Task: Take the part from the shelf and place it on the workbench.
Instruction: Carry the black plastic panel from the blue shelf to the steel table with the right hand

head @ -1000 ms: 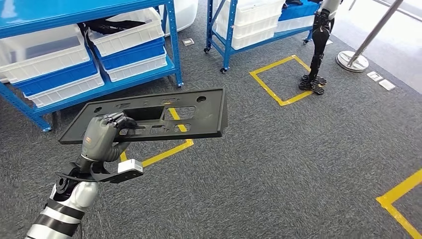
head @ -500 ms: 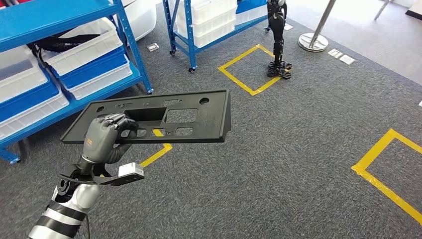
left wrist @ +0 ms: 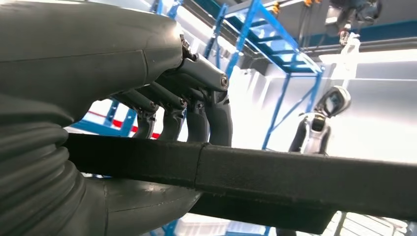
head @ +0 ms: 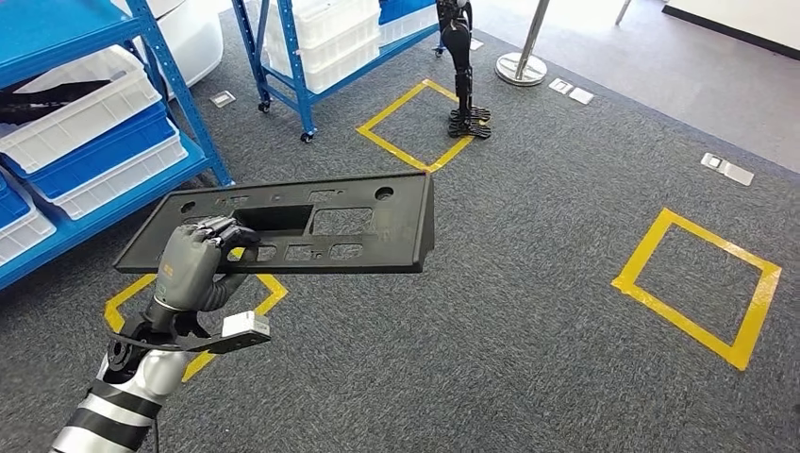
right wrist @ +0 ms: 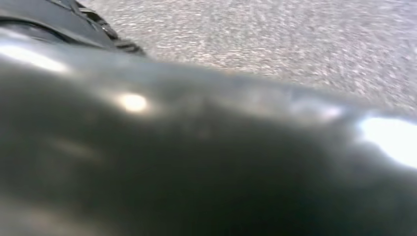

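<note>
While you scan from the left of the head view, you meet the blue shelf (head: pixel 179 99) first, its tiers carrying white and blue bins (head: pixel 90 113) above the grey carpet. Just in front of it your left hand (head: pixel 193 260) grips the part (head: pixel 377 222), a long flat black plastic panel with rectangular cutouts and round holes, held roughly level in the air over a yellow tape square (head: pixel 193 316) on the floor. You can see the fingers (head: pixel 226 229) curled over the panel's near edge through one cutout; the left wrist view shows the same hold, dark fingers (left wrist: pixel 216 115) hooked over the panel's edge (left wrist: pixel 295 179) and the thumb pressed beneath it. Farther right stands a second blue rack (head: pixel 283 47) on castors with white bins, then another yellow square (head: pixel 415 127) with a dark robot leg (head: pixel 462 66) standing at its corner, a silver post base (head: pixel 522 66), and a third yellow square (head: pixel 698 283). Your right wrist view is blurred, showing carpet and a dark glossy surface, so you cannot tell how the right hand's fingers lie.
</note>
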